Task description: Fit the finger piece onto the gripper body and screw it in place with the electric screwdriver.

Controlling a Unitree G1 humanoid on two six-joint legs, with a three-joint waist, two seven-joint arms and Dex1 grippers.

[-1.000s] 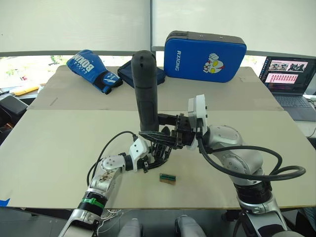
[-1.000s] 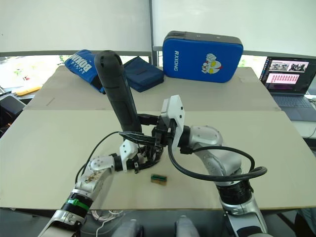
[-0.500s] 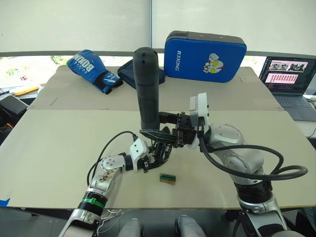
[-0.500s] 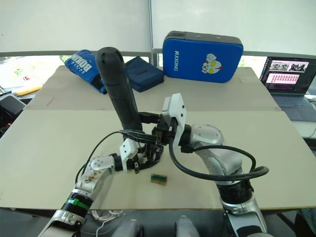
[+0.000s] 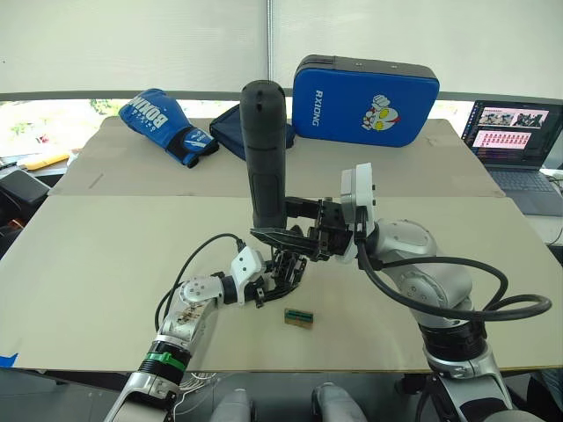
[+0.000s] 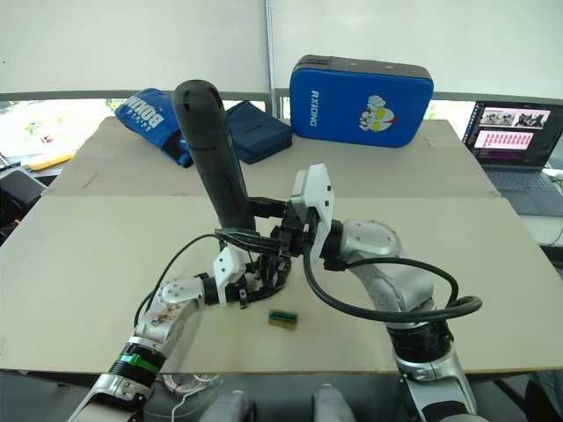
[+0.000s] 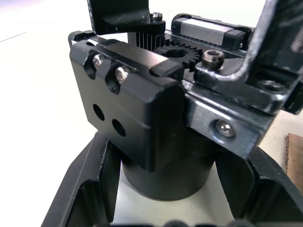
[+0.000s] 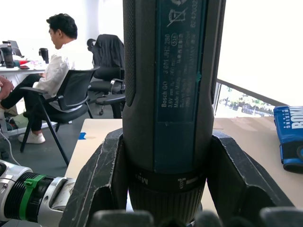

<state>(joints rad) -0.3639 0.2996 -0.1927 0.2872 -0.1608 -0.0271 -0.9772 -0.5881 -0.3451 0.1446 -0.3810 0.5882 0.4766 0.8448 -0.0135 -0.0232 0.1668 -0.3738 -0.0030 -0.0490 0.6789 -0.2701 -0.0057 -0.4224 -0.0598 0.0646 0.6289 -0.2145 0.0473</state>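
My right gripper is shut on the electric screwdriver, a thick black cylinder held nearly upright with its rounded end up and its lower end over the gripper body. In the right wrist view the fingers clamp the screwdriver on both sides. Just above the table's middle, my left gripper is shut on the gripper body, a black block with silvery screws and a gear. I cannot tell the finger piece apart from the body's black parts.
A small tan block with a green top lies on the table a little nearer to me than my left gripper. At the back are a blue boxing glove, a dark blue pouch and a blue pad. A laptop stands far right.
The right gripper and the screwdriver have shifted slightly to the right, and the screwdriver stands a little more upright. The left gripper and the gripper body have stayed in place.
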